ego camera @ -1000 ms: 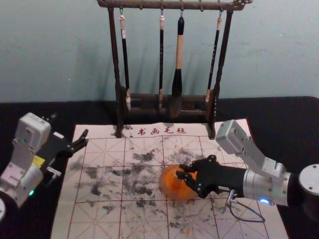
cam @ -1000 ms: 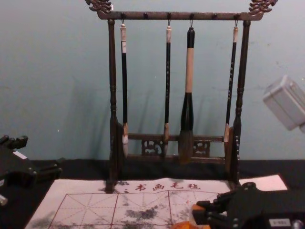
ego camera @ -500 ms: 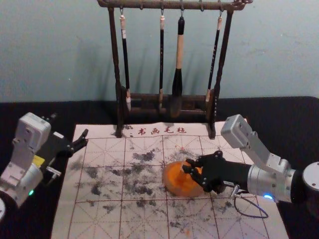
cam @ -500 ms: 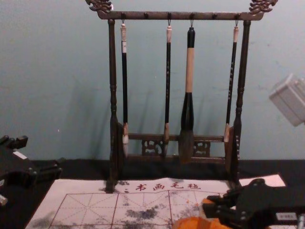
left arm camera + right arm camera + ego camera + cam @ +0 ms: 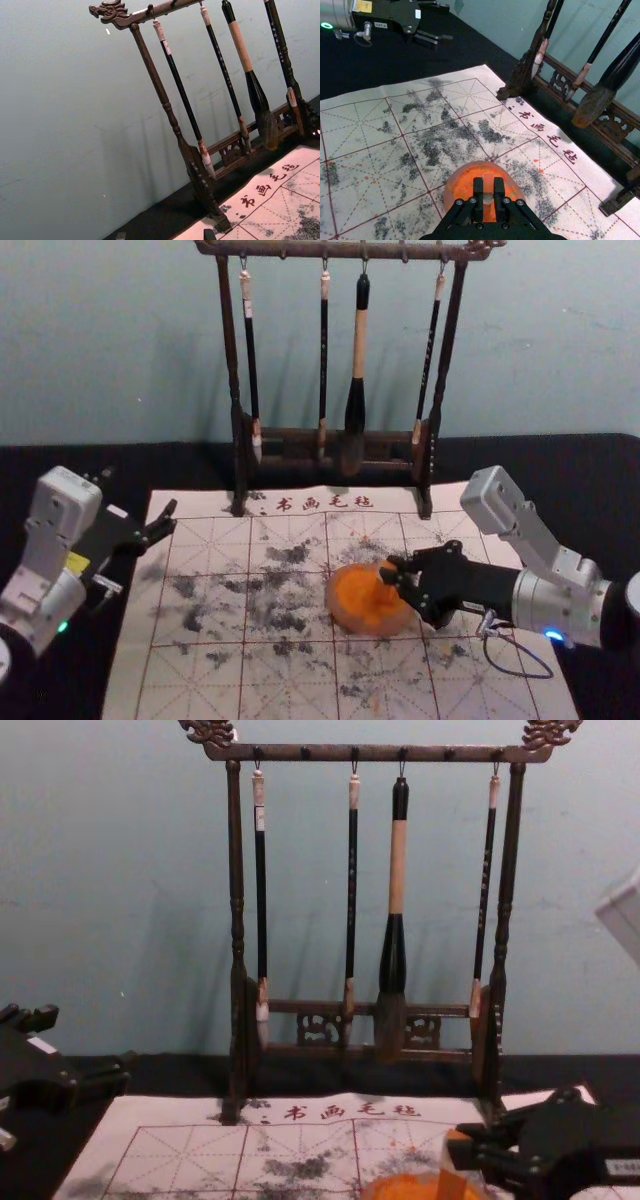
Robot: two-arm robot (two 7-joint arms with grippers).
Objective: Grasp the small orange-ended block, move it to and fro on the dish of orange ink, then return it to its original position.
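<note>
My right gripper (image 5: 391,574) is over the right part of the orange ink dish (image 5: 352,616), shut on the small block (image 5: 386,587). In the right wrist view the right gripper (image 5: 488,192) pinches the block (image 5: 488,184) between its two fingers, above the orange ink of the dish (image 5: 465,176). The block (image 5: 452,1182) looks orange and slightly tilted in the chest view; whether its lower end touches the ink I cannot tell. My left gripper (image 5: 142,502) stays parked at the left, its fingers apart; its tips also show in the left wrist view (image 5: 165,235).
A dark wooden rack (image 5: 237,415) with hanging brushes (image 5: 357,360) stands at the back of the ink-stained grid mat (image 5: 200,680). The dish rests on the mat, right of its middle. Black cloth (image 5: 560,480) surrounds the mat.
My right gripper has moved to the right with the block, from over the dish's middle toward its right side. The dish has shifted slightly right too. The left arm has stayed still.
</note>
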